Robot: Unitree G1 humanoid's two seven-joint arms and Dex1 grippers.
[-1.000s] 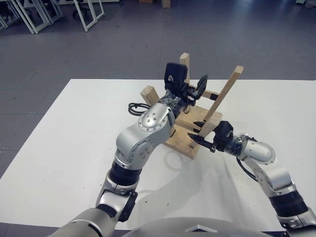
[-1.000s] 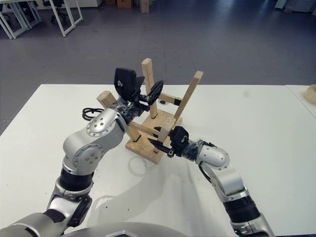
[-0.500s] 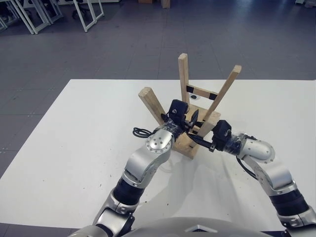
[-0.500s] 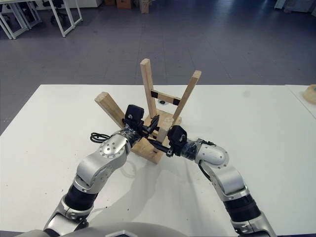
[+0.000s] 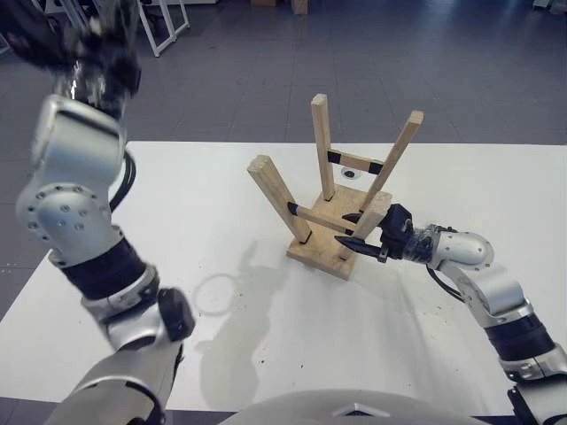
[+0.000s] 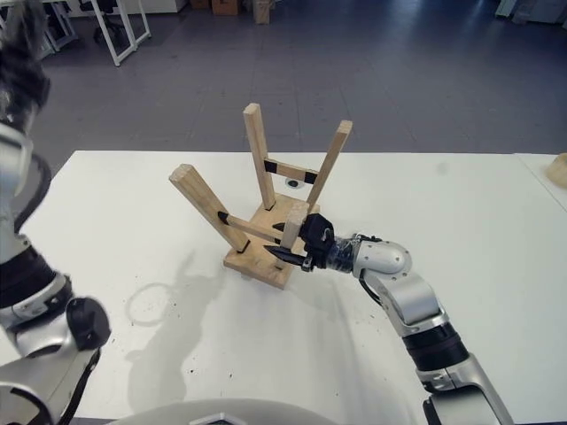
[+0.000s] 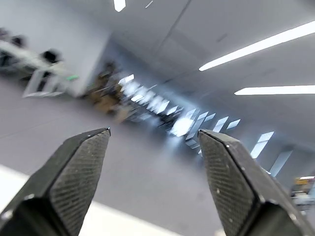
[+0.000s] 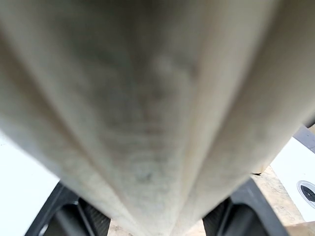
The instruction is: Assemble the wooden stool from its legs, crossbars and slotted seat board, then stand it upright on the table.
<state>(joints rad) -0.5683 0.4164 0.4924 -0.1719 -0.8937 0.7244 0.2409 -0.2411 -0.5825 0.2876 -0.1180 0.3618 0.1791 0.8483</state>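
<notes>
The wooden stool [image 5: 323, 252] lies upside down on the white table [image 5: 177, 204], seat board down and legs pointing up. Two tall legs [image 5: 322, 146] [image 5: 399, 150] are joined by a crossbar [image 5: 356, 164] with black tape. A third leg [image 5: 279, 199] leans out to the left. My right gripper [image 5: 359, 234] is shut on the short near leg [image 5: 372, 217] just above the seat board; in the right wrist view that leg [image 8: 147, 108] sits between the fingers [image 8: 69, 216]. My left arm [image 5: 75, 168] is raised high at the left, away from the stool. Its gripper [image 7: 152, 182] is open and holds nothing.
A faint ring-shaped shadow of my left arm's cable is on the table left of the stool. A small round grommet [image 5: 352, 174] sits behind the stool. A pale object [image 6: 558, 168] lies at the far right edge. Grey floor and metal frames lie beyond the far table edge.
My left arm has pulled away from the stool's crossbar and swung up high to the left. My right gripper has kept hold of the near leg, and the stool has shifted slightly.
</notes>
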